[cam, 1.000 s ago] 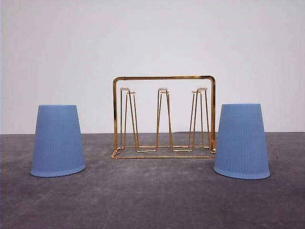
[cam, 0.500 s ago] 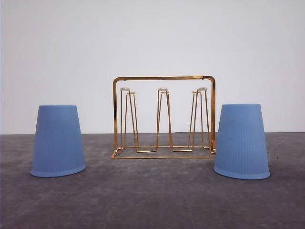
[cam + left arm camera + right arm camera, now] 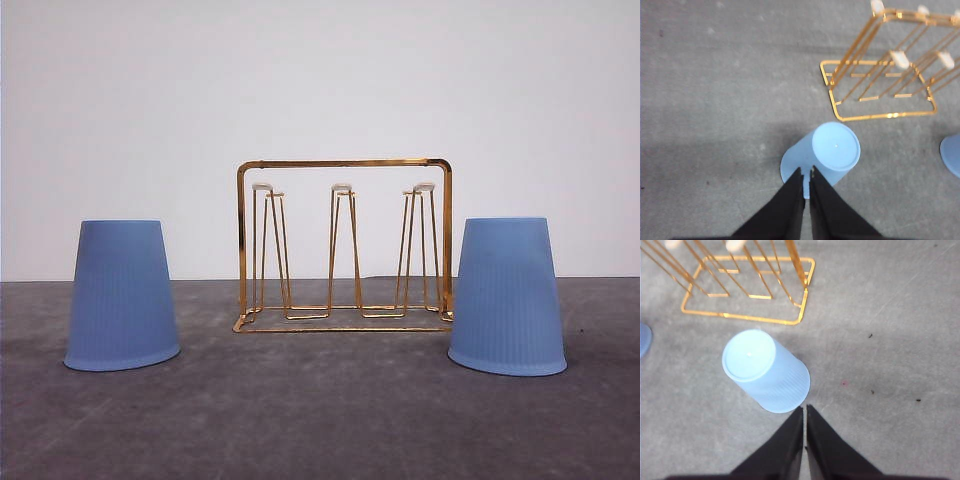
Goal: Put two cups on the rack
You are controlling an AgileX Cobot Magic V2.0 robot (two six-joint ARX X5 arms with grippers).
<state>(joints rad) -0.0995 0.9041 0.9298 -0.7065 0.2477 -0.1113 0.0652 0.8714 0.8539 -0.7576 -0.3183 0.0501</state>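
So far neither of the two light blue ribbed tapered cups is on the gold wire rack [image 3: 343, 245]; I read this as the very start, before any grasp. My left-hand cup [image 3: 122, 295] and right-hand cup [image 3: 507, 296] both stand upside down on the table, one either side of the rack and slightly nearer me, the right one just beside the frame's upright and the left one set further off. The rack's white-tipped hairpin pegs [image 3: 342, 188] stand upright and bare. From the left wrist camera, my left gripper [image 3: 807, 176] hangs above the left cup's near edge with its black fingers pressed together, holding nothing; from the right wrist camera, my right gripper [image 3: 804, 412] is likewise closed and empty, just off the right cup's flared rim. As I judge it, the next move needs each claw spread wide enough to span a cup's body, then lowered around it; the ribbed, tapered wall may slip upward in the pinch. Underneath is a matte grey table [image 3: 330, 410], lightly speckled, and behind it a plain white wall [image 3: 320, 80].
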